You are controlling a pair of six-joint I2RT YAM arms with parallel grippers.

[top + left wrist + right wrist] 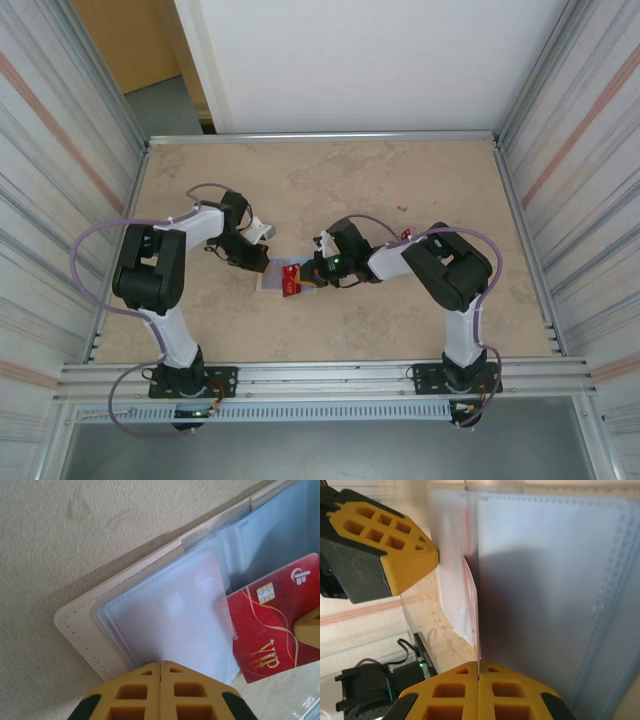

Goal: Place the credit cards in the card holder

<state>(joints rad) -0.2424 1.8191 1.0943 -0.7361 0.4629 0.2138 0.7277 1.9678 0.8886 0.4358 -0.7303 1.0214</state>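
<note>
The card holder (87, 630), a beige wallet, lies open on the table with its pale blue-lavender pocket leaves (170, 615) fanned out. My left gripper (160, 664) is shut, its tips pinching the near edge of one clear leaf. A red credit card (277, 625) with a chip and "VIP" lettering lies partly under a leaf. My right gripper (479, 666) is shut on the card's edge, seen edge-on as a thin line (478, 630). In the top view both grippers, left (258, 260) and right (312, 272), meet over the card holder (268, 281) and the card (291, 281).
The beige table (400, 180) has metal rails along its edges and ribbed walls on both sides. In the right wrist view the left gripper's yellow finger (395, 555) presses close to the lifted leaf (450, 570). The arm bases stand at the near edge.
</note>
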